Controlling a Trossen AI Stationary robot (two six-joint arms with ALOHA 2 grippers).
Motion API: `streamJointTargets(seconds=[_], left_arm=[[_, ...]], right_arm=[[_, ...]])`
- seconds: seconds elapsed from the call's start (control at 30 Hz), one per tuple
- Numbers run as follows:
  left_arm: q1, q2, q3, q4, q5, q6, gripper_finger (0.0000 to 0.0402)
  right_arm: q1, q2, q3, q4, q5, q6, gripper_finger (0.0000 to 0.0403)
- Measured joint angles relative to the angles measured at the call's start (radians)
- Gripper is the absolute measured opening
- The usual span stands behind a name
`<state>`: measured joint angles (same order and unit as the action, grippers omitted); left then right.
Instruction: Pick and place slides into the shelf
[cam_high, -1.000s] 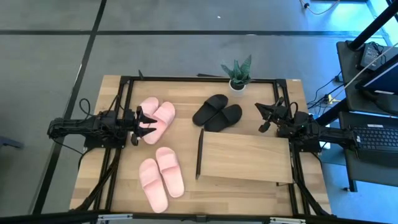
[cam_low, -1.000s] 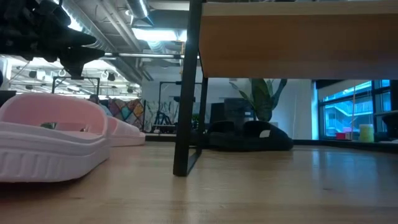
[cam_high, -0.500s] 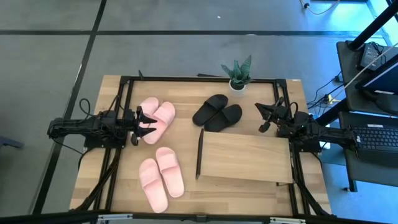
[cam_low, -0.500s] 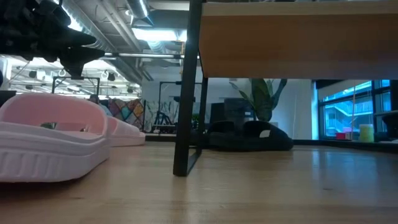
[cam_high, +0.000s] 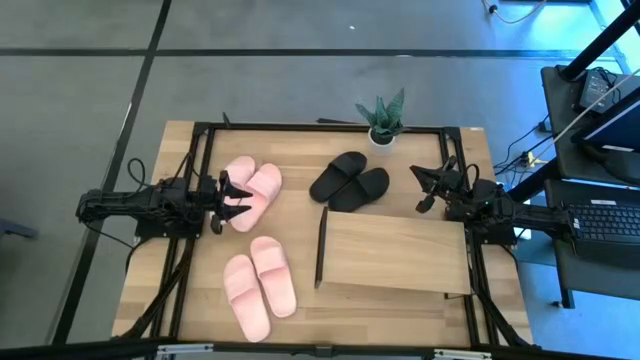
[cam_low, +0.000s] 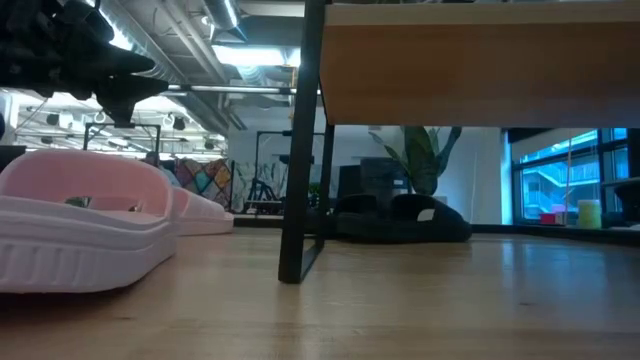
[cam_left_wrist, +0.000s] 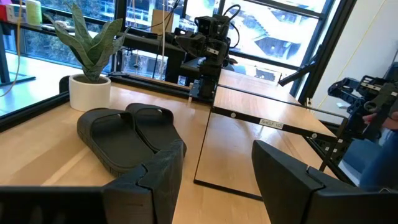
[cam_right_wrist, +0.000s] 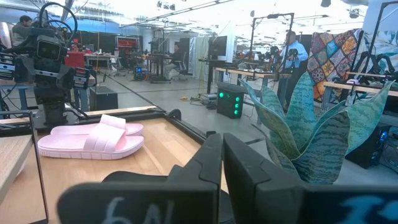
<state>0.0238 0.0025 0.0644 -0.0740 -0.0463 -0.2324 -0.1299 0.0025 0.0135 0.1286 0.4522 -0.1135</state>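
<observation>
- Though compared across the last second, shows no change anywhere on the table (cam_high: 200, 300): both arms motionless, no slide on its way, so probably no progress in that time.
- Shelf (cam_high: 395, 252): sits on the right-arm half of the table with its top board bare; in the low view, holds nothing beneath the board either.
- Near pink pair (cam_high: 260, 287): lies well apart from the shelf, off its left-arm end, side by side and flat on the wood.
- Far pink pair (cam_high: 255, 190): lies farther from the shelf, beyond that same left-arm end, directly under the working arm.
- Black pair (cam_high: 350, 180): rests just beyond the shelf's far left corner, closest of the three pairs, untouched.
- Left gripper (cam_high: 240, 197): hangs over the far pink pair, well apart from the shelf, fingers partly open and grasping nothing; looks poised for a first pick.
- Right gripper (cam_high: 420, 188): waits near the shelf's far right corner, clenched on nothing.
- Potted plant (cam_high: 382, 120): stands beyond the shelf at the table's far edge, clear of any likely path.
</observation>
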Motion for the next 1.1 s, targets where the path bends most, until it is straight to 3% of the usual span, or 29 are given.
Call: streamJointTargets(seconds=[0.23,0.37,0.47,0.63,0.8,1.1], left_arm=[[0.0,0.0,0.0,0.0,0.0,0.0,0.0185],[0.0,0.0,0.0,0.0,-0.007,0.004,0.0185],[0.0,0.0,0.0,0.0,-0.069,0.012,0.0185],[0.0,0.0,0.0,0.001,-0.121,0.001,0.0185],[0.0,0.0,0.0,0.01,-0.214,-0.041,0.0185],[0.0,0.0,0.0,0.073,-0.234,-0.153,0.0185]], right_arm=[[0.0,0.0,0.0,0.004,0.0,0.007,0.0019],[0.0,0.0,0.0,0.004,-0.007,0.198,0.0019],[0.0,0.0,0.0,0.005,-0.006,0.347,0.0019],[0.0,0.0,0.0,0.004,0.0,0.474,0.0019],[0.0,0.0,0.0,0.004,0.001,0.502,0.0019],[0.0,0.0,0.0,0.003,0.002,0.464,0.0019]])
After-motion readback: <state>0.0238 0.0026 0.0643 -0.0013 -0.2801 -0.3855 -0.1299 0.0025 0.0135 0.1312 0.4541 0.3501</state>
